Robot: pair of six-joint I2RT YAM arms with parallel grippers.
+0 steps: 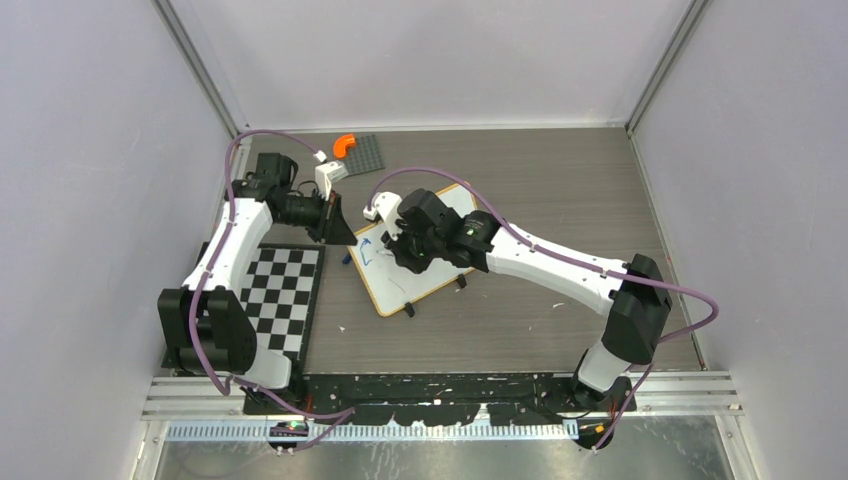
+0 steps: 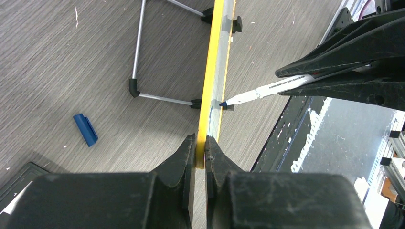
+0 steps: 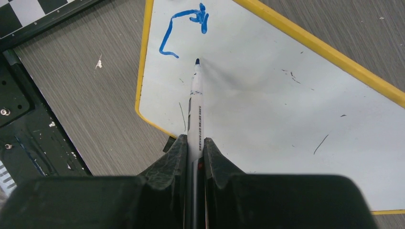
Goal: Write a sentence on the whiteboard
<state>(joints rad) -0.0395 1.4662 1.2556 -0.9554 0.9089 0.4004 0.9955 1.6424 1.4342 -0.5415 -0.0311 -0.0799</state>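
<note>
Whiteboard point(image 1: 405, 285): mid-table in top view, turned at an angle, w/ long edges running approx 8 to 2 o'clock. Left wrist view shows it edge-on as a yellow strip point(image 2: 213, 71).
Stand: thin grey wire stand point(image 2: 138, 52) w/ black feet is on the far side of the board from the marker, per left wrist view.
L gripper point(image 1: 335, 230): at the board's 10 o'clock edge in top view. Jaws clenched on the yellow rim, one finger on each face point(image 2: 200, 150).
R gripper point(image 3: 195, 149): over the board's left half in top view point(image 1: 400, 250). Jaws clamped tight on the marker barrel.
Marker point(image 3: 196, 102): white barrel, dark blue tip, pointing to 12 o'clock in right wrist view. Tip is at the board face, and contact can't be told for sure. Left wrist view shows it coming in from 3 o'clock point(image 2: 270, 89).
Sentence point(image 3: 184, 26): only the 1st blue marks, a big open "C" stroke plus a small scribble, at approx 11-12 o'clock of the tip, near the board's corner.
Cap point(image 2: 86, 130): blue, lying on the table point(image 1: 560, 180), apart from the board on the stand side.
Checker mat point(image 1: 280, 290): at 8-9 o'clock of the board, flat.
Studded plate point(image 1: 375, 155): dark grey, at approx 11 o'clock of the board, w/ an orange piece point(image 1: 344, 143) at its left corner.
</note>
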